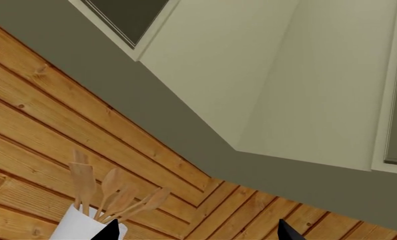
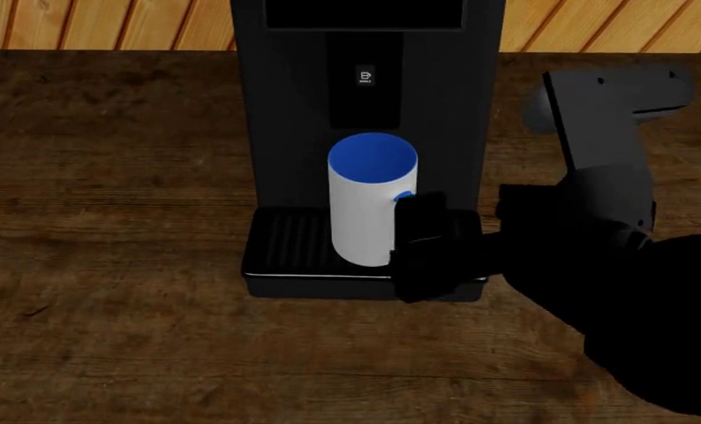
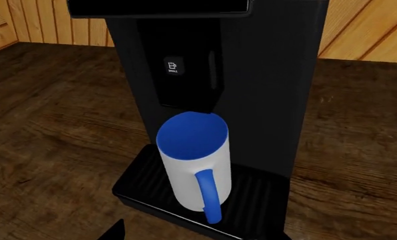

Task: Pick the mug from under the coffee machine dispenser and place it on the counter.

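White mug standing on the black machine's drip tray, right gripper beside it.

The dark brown wood-plank desk (image 2: 115,291) shows coarse grain. On it stands the tall matte black boxy coffee machine (image 2: 445,97), top cut off, with a small white icon (image 3: 173,67). The tall white cylindrical mug (image 2: 368,216), blue inside, stands upright on the ribbed black drip tray (image 2: 286,243) under the spout; its curved blue handle (image 3: 208,197) faces the right gripper (image 2: 427,247), whose black fingers are open and still short of the mug. The left gripper (image 1: 195,232) shows only two separated black tips, holding nothing, near a white holder of wooden utensils (image 1: 85,222).
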